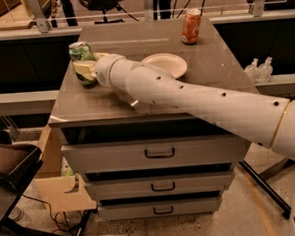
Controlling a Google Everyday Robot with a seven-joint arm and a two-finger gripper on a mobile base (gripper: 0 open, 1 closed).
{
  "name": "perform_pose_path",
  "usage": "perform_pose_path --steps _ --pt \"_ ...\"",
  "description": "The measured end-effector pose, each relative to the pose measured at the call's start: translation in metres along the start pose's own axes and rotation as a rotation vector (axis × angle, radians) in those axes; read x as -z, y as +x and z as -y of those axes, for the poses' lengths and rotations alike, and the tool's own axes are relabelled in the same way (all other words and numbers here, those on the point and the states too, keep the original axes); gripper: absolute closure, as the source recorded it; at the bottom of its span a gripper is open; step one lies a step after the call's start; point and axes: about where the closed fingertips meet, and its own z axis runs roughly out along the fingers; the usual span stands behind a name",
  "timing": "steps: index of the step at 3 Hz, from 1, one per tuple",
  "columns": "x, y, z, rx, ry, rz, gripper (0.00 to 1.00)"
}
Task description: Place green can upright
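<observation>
The green can [80,53] stands upright at the far left of the grey cabinet top [215,81], near its left edge. My gripper [88,66] is at the can, coming in from the right, with its pale yellow fingers [83,71] opening around the can's lower half. The can's base shows below the fingers, and it rests on the top. My white arm [202,104] stretches across the front of the cabinet top from the lower right.
A white plate [168,63] lies mid-top, just behind my arm. An orange-red soda can [191,25] stands at the back right. Drawers [159,153] are below. A dark chair [10,161] and a cardboard box [59,188] stand at the left. Small bottles [258,69] sit at the right.
</observation>
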Motion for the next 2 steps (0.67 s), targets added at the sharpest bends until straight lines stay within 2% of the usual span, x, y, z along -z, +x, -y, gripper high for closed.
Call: perform_pose_path --steps 1,2 --pt "-0.0009 -0.0002 -0.0016 0.000 -0.003 0.000 0.12" --pt "-0.0017 -0.0005 -0.0030 0.000 -0.005 0.001 0.00"
